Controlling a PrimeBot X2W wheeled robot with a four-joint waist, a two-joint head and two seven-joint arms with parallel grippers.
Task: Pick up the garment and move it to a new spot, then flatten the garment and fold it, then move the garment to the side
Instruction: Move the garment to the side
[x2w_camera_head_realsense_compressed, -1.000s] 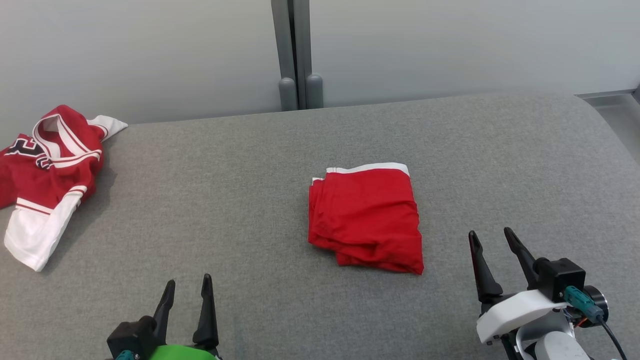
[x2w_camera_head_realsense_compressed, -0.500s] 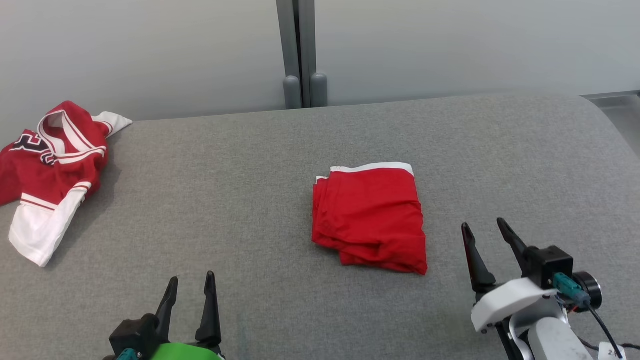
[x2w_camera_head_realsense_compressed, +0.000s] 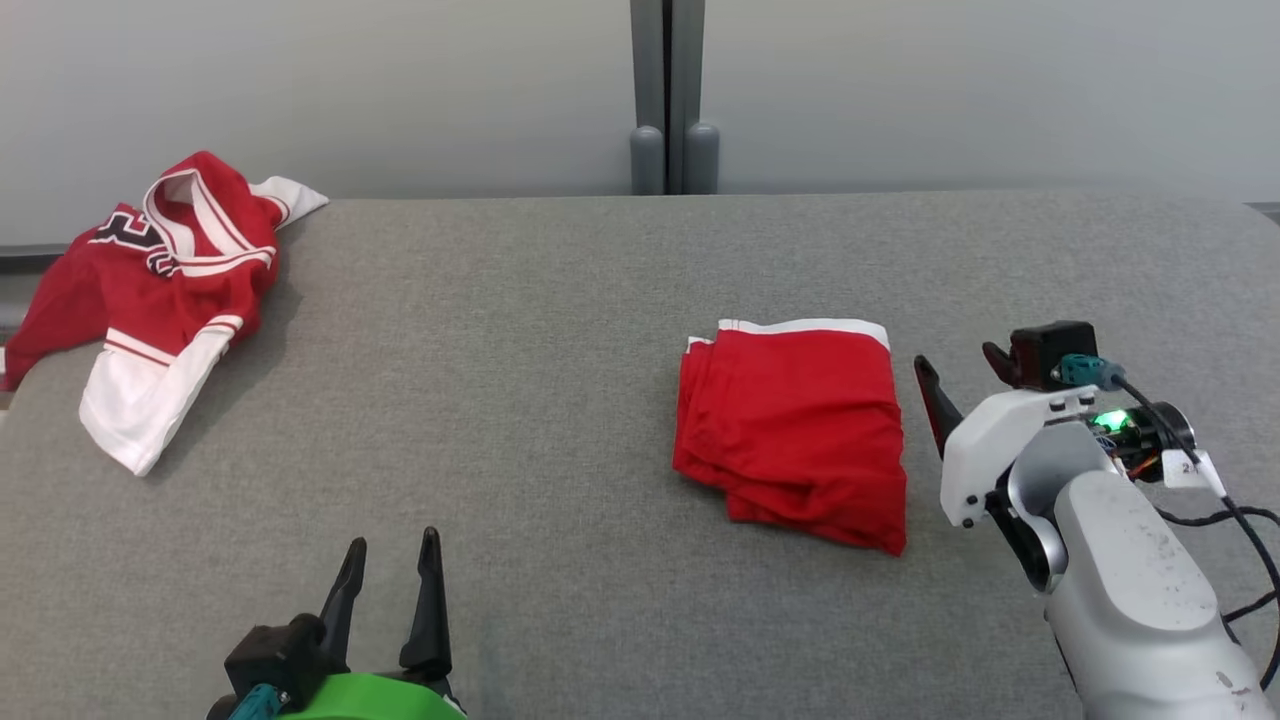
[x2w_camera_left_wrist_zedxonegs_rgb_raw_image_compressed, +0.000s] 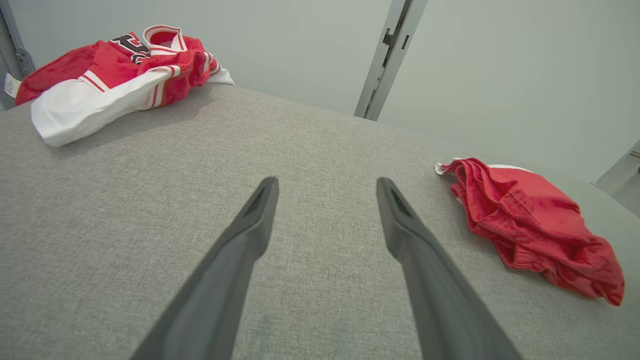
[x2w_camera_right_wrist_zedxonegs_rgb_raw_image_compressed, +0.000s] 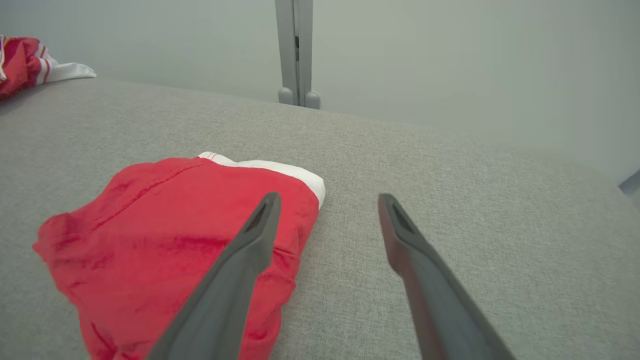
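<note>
A folded red garment (x2w_camera_head_realsense_compressed: 795, 430) with a white band along its far edge lies right of centre on the grey padded table (x2w_camera_head_realsense_compressed: 500, 350). My right gripper (x2w_camera_head_realsense_compressed: 958, 372) is open, close beside the garment's right edge. In the right wrist view the left finger of that gripper (x2w_camera_right_wrist_zedxonegs_rgb_raw_image_compressed: 327, 202) overlaps the red cloth (x2w_camera_right_wrist_zedxonegs_rgb_raw_image_compressed: 165, 225), and nothing is between the fingers. My left gripper (x2w_camera_head_realsense_compressed: 392, 545) stands open near the front edge, well left of the garment (x2w_camera_left_wrist_zedxonegs_rgb_raw_image_compressed: 525, 215). In its own wrist view, the left gripper (x2w_camera_left_wrist_zedxonegs_rgb_raw_image_compressed: 325, 187) points at bare table.
A crumpled red and white jersey (x2w_camera_head_realsense_compressed: 160, 290) lies at the table's far left corner, also visible as a jersey (x2w_camera_left_wrist_zedxonegs_rgb_raw_image_compressed: 115, 70) in the left wrist view. A grey post (x2w_camera_head_realsense_compressed: 668, 100) stands against the pale wall behind the table's far edge.
The head camera has turned, shifting the whole picture to the right. My right gripper has moved forward, up alongside the folded garment's right edge. The left gripper and both garments have stayed put.
</note>
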